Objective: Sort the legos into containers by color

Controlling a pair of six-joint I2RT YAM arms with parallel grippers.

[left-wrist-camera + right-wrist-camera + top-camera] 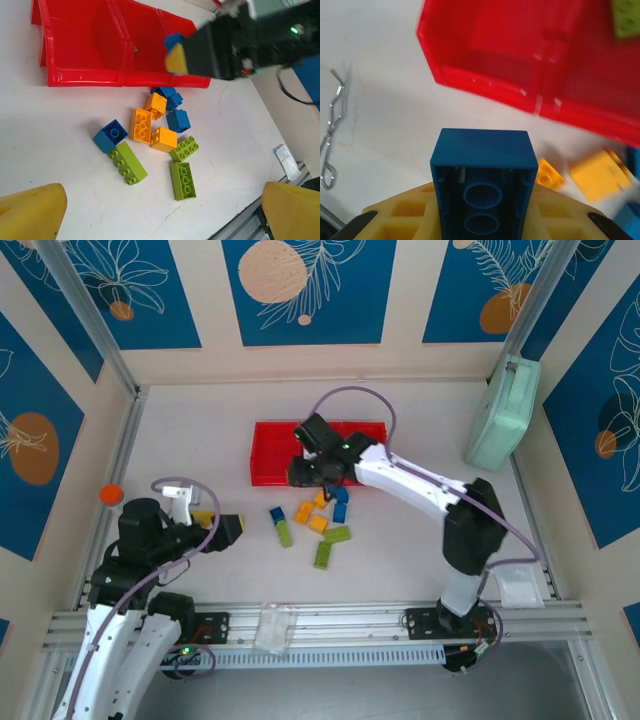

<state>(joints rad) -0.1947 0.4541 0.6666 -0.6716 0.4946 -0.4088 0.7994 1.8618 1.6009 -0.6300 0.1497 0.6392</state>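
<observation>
The right jaws are closed on a blue brick (482, 175). Its smooth, hard plastic sides are pinched between pale yellow pads (400, 215) moulded with square pockets. The brick's hollow underside faces the wrist camera and shows two round tubes inside a boxy shell. It hangs over the desk (60, 150), a matte white surface with faint hairline cracks, just in front of the near wall of the tray (485, 82).

The tray is glossy bright red plastic, three rectangular bins joined in a row, with sloped walls and a thick rolled lip. A lime brick (625, 20) with a studded top lies in the bin right of the divider in the right wrist view. Whether that is the middle or the end bin cannot be told.

The loose bricks (141, 125) sit in a cluster on the desk near the tray's front. They are blue, orange-yellow and lime, some square and some long, and all have round studs. Several of them touch.

The left jaws stand wide apart and hold nothing. Their rounded yellow fingertips (30, 210) hang high over the desk, well back from the cluster.
</observation>
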